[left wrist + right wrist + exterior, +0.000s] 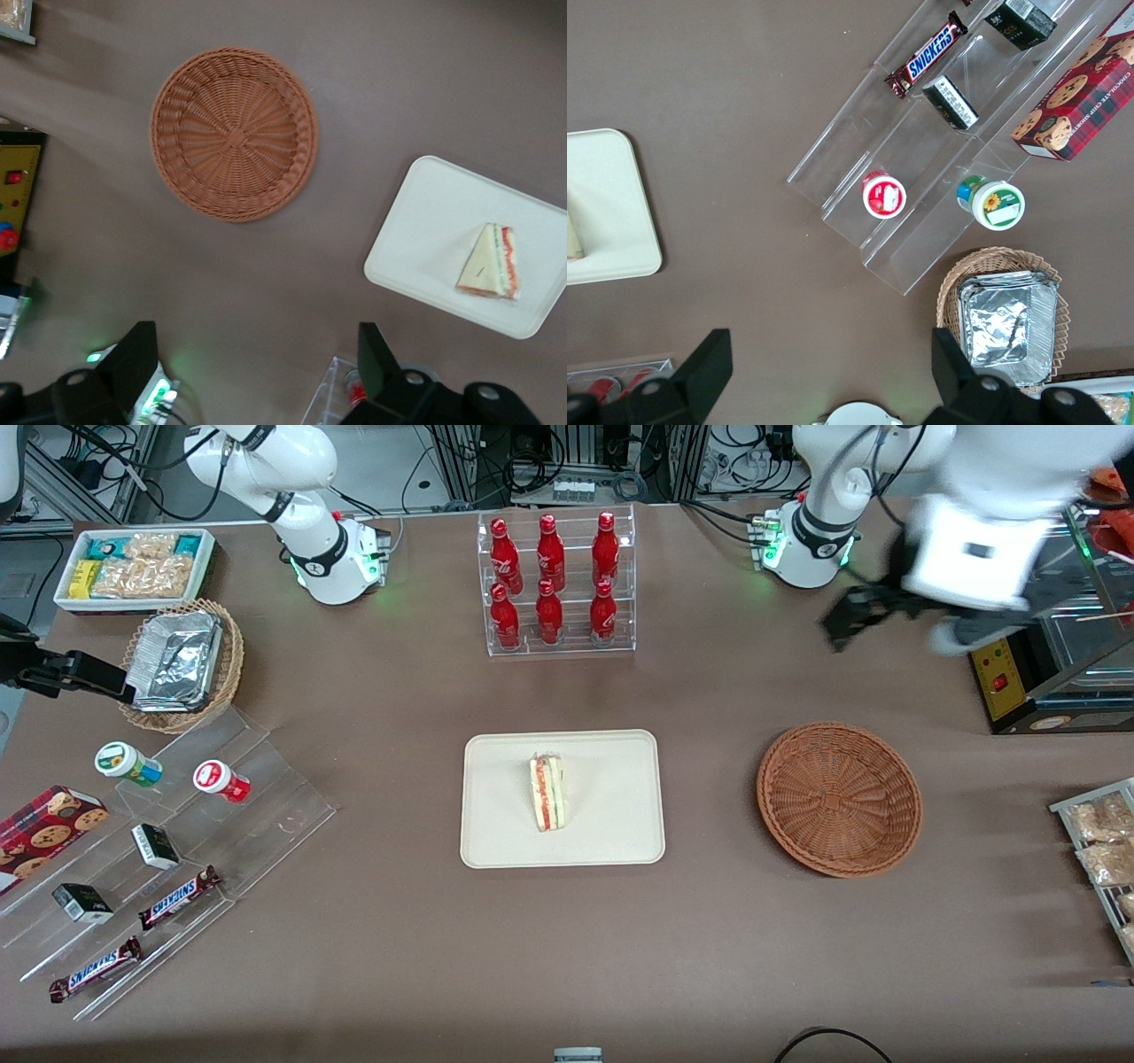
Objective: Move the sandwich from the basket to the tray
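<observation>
The sandwich [547, 793] lies on the cream tray [496, 833] at the table's middle, its red and green filling edge showing. It also shows in the left wrist view [487, 263], on the tray [425, 230]. The reddish-brown wicker basket [839, 797] sits empty beside the tray, toward the working arm's end; it also shows in the left wrist view [234, 133]. My left gripper [895, 624] hangs high above the table, farther from the front camera than the basket, near its arm's base. It is open and empty [255, 359].
A clear rack of red bottles [556, 584] stands farther back than the tray. A black box with a yellow panel [1005, 677] and a wire rack of snack packets [1103, 841] sit at the working arm's end. A tan basket with foil containers [182, 664] and acrylic steps [177, 850] lie at the parked arm's end.
</observation>
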`<state>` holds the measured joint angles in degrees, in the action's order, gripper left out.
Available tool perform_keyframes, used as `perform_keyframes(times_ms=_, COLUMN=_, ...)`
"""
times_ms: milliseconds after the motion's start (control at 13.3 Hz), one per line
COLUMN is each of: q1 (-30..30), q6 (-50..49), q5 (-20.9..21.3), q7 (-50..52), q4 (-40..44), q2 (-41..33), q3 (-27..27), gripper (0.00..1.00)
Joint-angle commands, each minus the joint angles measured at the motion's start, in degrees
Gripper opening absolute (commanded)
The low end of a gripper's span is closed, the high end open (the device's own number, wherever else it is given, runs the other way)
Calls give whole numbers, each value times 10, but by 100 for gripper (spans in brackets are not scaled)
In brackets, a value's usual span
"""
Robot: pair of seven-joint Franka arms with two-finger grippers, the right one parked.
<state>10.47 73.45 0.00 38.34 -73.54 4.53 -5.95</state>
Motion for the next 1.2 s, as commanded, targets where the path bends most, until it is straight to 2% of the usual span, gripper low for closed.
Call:
perform_keyframes(times_ms=0, q1=-68, q6=-16, q5=-15, q7=-93, q4=-20, q2=-14, q3=-9, gripper=99)
perform_keyframes(times_ms=600, q1=-201, q6=-40, q5=2, q7=-359, q4=-27, q2=-27, q3=-8, gripper=99)
perform_keyframes(times_ms=825, q1=-203, q6=-39, q5=32, q7=-381, q4=-30, q2=-22, q3=-8, gripper=99)
perform_keyframes(times_ms=1125, q1=-199, q6=-38, q5=33, q7=-382, q4=-26, q2=-20, q3=-9, gripper=99)
